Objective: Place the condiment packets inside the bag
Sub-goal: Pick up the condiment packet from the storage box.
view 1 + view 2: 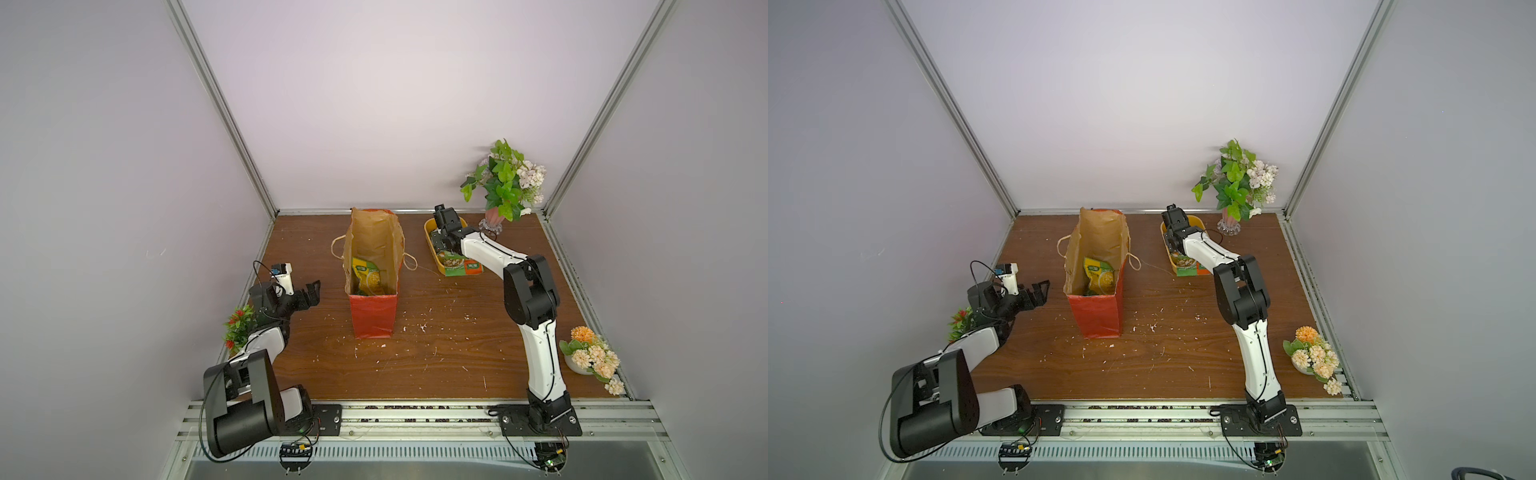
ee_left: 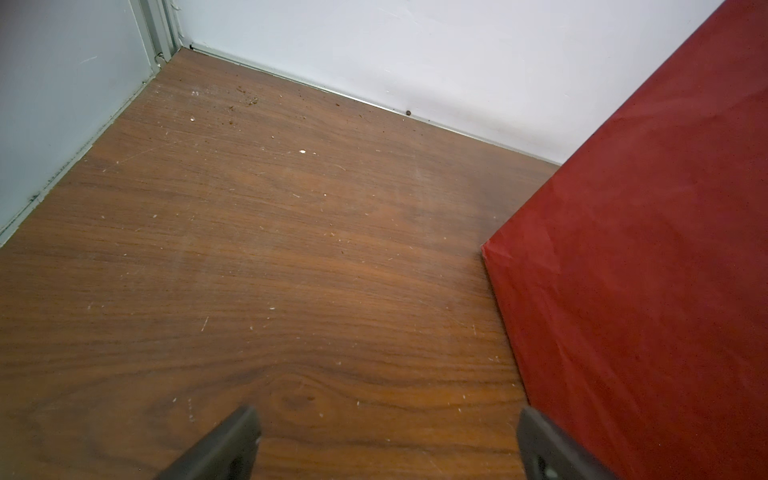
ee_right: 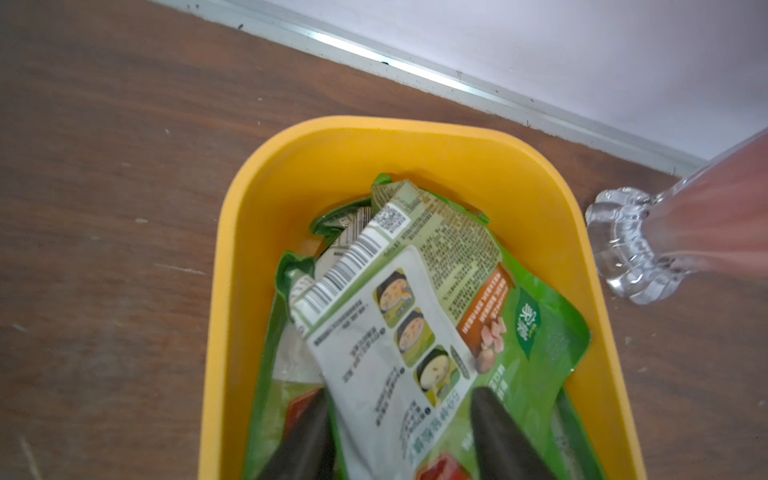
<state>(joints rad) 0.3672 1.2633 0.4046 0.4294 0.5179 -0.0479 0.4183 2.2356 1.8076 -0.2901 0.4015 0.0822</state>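
Observation:
The red bag [image 1: 374, 266] [image 1: 1096, 266] stands open mid-table, with green and yellow condiment packets [image 1: 368, 278] [image 1: 1099, 276] at its bottom. More condiment packets [image 3: 386, 332] lie in a yellow tub [image 3: 374, 129] [image 1: 428, 228] at the back right, and one hangs over the tub's near end [image 1: 461, 266]. My right gripper [image 3: 401, 395] [image 1: 438, 245] reaches down into the tub, its fingers apart on either side of the top packet, which shows its white printed back. My left gripper [image 2: 386, 415] [image 1: 313, 291] is wide open and empty, left of the bag's red side [image 2: 644, 270].
A glass vase of flowers [image 1: 505, 183] [image 3: 631, 257] stands just right of the tub at the back wall. A pot of orange flowers [image 1: 592, 357] sits at the right edge, a small red-flowered plant [image 1: 240, 324] at the left edge behind my left arm.

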